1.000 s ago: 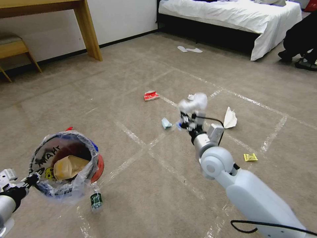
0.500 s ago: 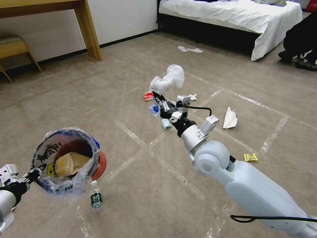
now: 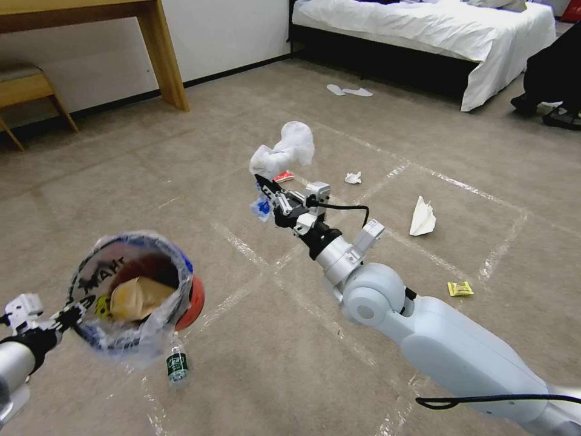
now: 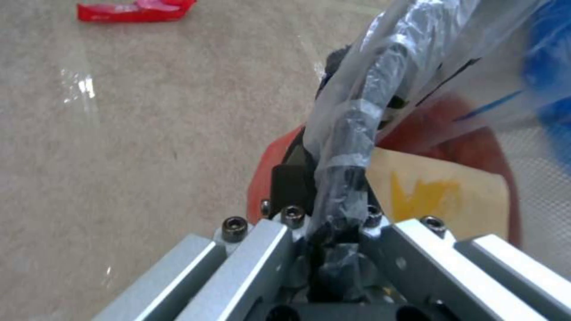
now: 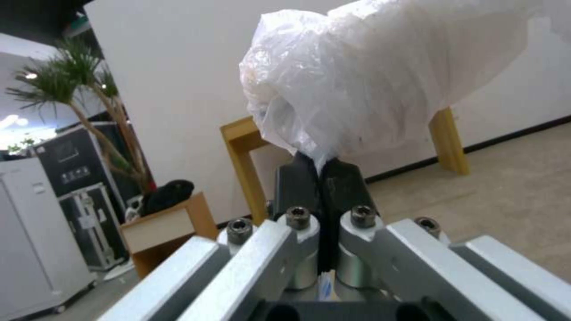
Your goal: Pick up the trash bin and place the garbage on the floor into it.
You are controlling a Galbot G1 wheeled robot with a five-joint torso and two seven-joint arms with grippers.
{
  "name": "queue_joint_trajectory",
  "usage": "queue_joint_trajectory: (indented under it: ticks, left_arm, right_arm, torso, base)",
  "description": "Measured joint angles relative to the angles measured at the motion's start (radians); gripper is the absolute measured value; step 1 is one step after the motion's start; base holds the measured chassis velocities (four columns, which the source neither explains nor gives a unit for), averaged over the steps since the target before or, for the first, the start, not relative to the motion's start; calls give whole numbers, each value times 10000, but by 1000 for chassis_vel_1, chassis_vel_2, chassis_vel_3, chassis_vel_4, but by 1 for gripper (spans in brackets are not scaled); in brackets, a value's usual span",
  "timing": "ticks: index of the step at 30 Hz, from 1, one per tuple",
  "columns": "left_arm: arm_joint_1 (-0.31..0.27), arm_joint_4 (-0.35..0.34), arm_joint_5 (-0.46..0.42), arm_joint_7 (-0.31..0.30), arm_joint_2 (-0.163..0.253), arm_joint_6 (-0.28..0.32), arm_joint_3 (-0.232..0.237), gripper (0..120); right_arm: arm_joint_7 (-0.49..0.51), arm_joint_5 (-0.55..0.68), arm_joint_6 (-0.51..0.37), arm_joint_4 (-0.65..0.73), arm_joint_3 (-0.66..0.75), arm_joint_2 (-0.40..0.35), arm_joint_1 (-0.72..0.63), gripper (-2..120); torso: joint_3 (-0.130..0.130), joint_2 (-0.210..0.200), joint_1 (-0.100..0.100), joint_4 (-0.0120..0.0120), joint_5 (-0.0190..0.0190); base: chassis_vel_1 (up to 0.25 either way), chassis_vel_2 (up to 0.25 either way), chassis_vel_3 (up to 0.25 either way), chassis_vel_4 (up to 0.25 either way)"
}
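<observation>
Floor: beige carpet crossed by shiny tape lines, running back to a white-sheeted bed and a wooden table leg; both pieces of furniture are cut off by the top edge.
Left gripper: low on the robot's left, fingers closed on the bag-wrapped rim of the trash bin, which hangs tilted above the carpet with its mouth toward the head camera.
Bin contents: a crumpled brown paper bag lies inside; the clear liner blurs the black lettering, and only part of the red wall shows.
Left wrist view: the closed fingers are largely hidden under bunched plastic; a red scrap lies on the carpet beyond, cut by the frame edge.
Right gripper: raised at mid-scene, clamped on a white plastic wad; a blue scrap hangs just beneath it, what holds it being unclear.
Litter on floor: a plastic bottle just below the bin, a red wrapper partly behind the wad, a small white tissue, a folded white paper, a yellow packet.
</observation>
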Motion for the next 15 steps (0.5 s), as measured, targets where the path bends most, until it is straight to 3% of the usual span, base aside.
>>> queue_joint_trajectory:
  ticks: [9,15]
  left_arm:
    - [-742,829,-695,33,1078,9,384,0]
    - [-777,890,-796,-23,1002,9,483,0]
  right_arm:
    - [-603,195,407,-325,-750,201,423,0]
    - [-667,193,467,-353,-1068,324,510,0]
  torso:
    - [0,0,0,1,1]
    - [0,0,0,3,1]
  base:
    - [0,0,0,0]
    - [0,0,0,0]
